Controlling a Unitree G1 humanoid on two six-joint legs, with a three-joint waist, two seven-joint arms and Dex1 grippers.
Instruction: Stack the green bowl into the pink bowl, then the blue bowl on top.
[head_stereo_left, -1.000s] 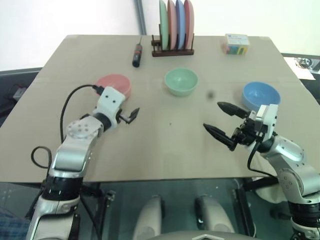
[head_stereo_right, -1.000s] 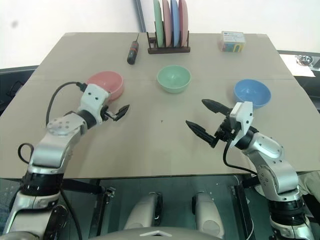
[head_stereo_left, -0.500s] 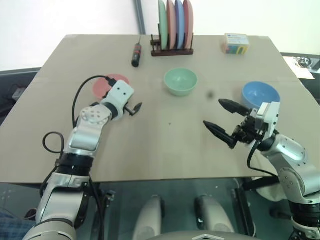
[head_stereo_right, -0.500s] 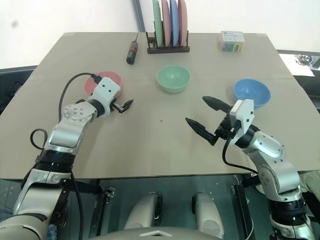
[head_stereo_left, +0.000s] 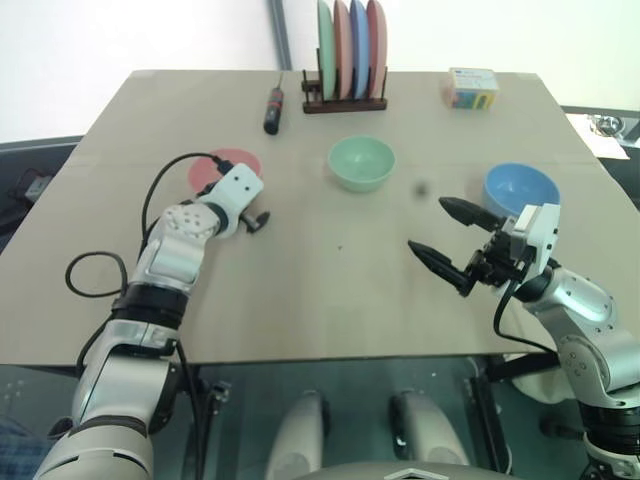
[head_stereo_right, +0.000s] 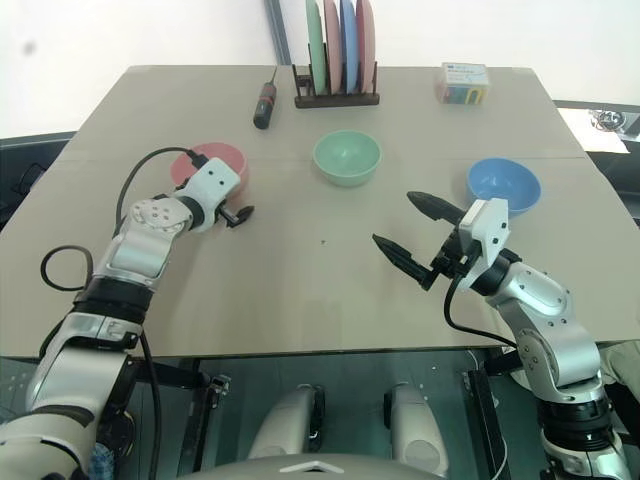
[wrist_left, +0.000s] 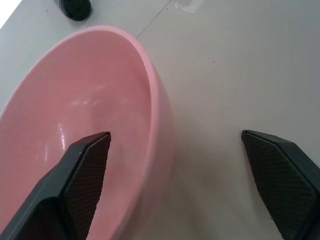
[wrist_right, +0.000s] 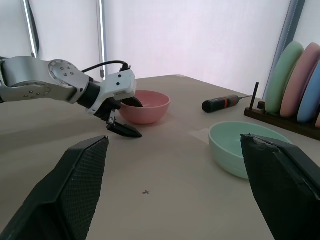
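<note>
pink bowl (head_stereo_right: 211, 163): upright on the table (head_stereo_right: 300, 290), well to the left of the green bowl; the left arm's claw straddles its near-right rim.
green bowl (head_stereo_right: 347, 157): upright and empty, just in front of the plate rack (head_stereo_right: 337, 97), untouched.
blue bowl (head_stereo_right: 504, 185): upright, well to the right of the green bowl, just beyond the right arm's claw.
left gripper (wrist_left: 175, 165): fingers apart, one inside the pink bowl, the other outside over the table, the wall between them, not clamped.
right gripper (head_stereo_right: 412, 238): fingers spread wide on nothing, hanging above the table to the green bowl's near right.
risk: the pink bowl is the stack's base, yet it is the one being straddled; a pinch on the thin rim could tip or drag the light bowl.
left arm pose: reached forward, claw angled slightly down at the pink bowl.
right arm pose: elbow bent, claw pointing inward towards the green bowl's side.
</note>
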